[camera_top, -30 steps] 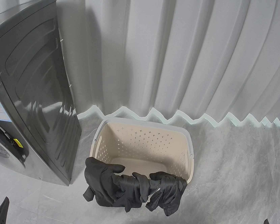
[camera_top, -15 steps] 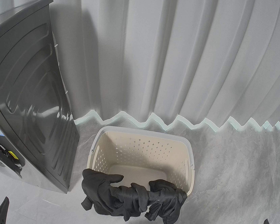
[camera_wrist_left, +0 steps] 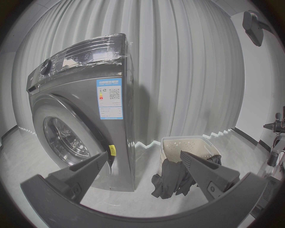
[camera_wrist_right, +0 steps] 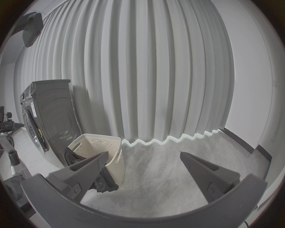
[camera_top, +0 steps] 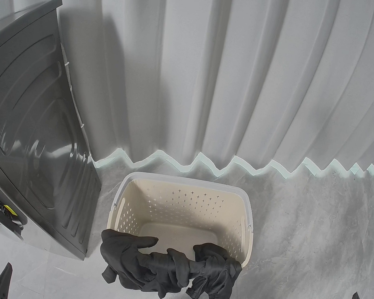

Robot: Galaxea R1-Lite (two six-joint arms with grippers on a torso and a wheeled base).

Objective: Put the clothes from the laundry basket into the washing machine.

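- Two fingers [camera_wrist_left: 80, 169] of the left gripper [camera_wrist_left: 144, 153] stand spread wide with nothing between them. It hangs low and empty, apart from everything, which suits an approach rather than a grasp.
- The washing machine [camera_top: 29, 136] stands ahead of the left gripper and to its outer side. Its round front door [camera_wrist_left: 63, 139] faces that gripper and looks ajar in the left wrist view. Judgement: the door has to be opened wider before anything goes in, and the left arm is the nearer one for that.
- The laundry basket [camera_top: 187, 182] sits on the floor [camera_top: 323, 220], ahead of and between the two grippers. It is just beside the machine's side panel and backed by the curtain [camera_top: 251, 74]. Its bottom shows bare.
- The clothes [camera_top: 167, 265], a dark twisted bundle, hang over the basket's near rim, part inside and part trailing down the outer wall. This is the side closest to both grippers. Judgement: slung over the rim, the bundle can be taken from above without reaching into the basket, though loose ends may snag on the rim.
- The right gripper [camera_top: 368, 289] is also splayed and empty. It is low, with the basket ahead of it and well off to its inner side. Judgement: no transfer has begun, and the load is wholly at the basket.
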